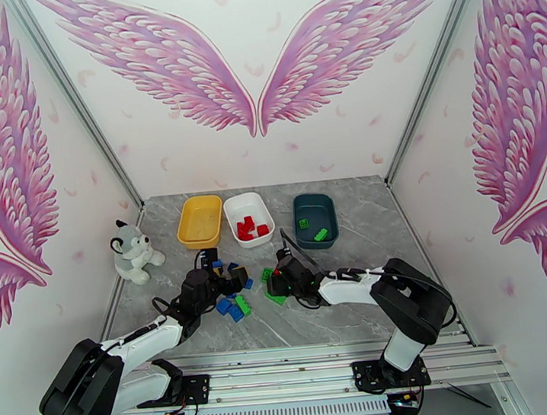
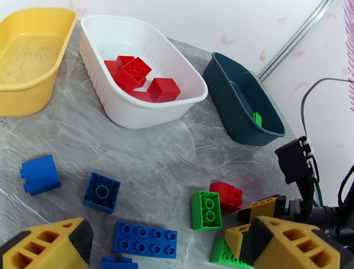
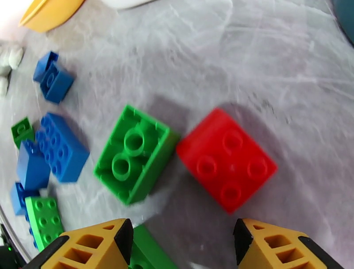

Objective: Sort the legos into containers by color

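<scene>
Loose legos lie mid-table: a red brick [image 3: 226, 166] touches a green brick [image 3: 132, 160], with several blue bricks [image 3: 59, 146] further left. My right gripper [image 3: 183, 247] hovers open just short of the red and green pair, nothing between its fingers. My left gripper [image 2: 166, 247] is open too, low over a long blue plate [image 2: 145, 239] and a blue square brick [image 2: 101, 192]. The white tray [image 2: 194, 93] holds red bricks [image 2: 132, 73]. The teal tray [image 2: 230, 97] holds two green bricks [image 2: 257, 118]. The yellow tray [image 2: 26, 95] has no bricks in it.
A plush husky [image 1: 133, 251] sits at the table's left edge near the yellow tray [image 1: 200, 220]. Both grippers [image 1: 222, 274] [image 1: 276, 281] are close together around the brick pile [image 1: 232, 303]. The three trays stand in a row at the back.
</scene>
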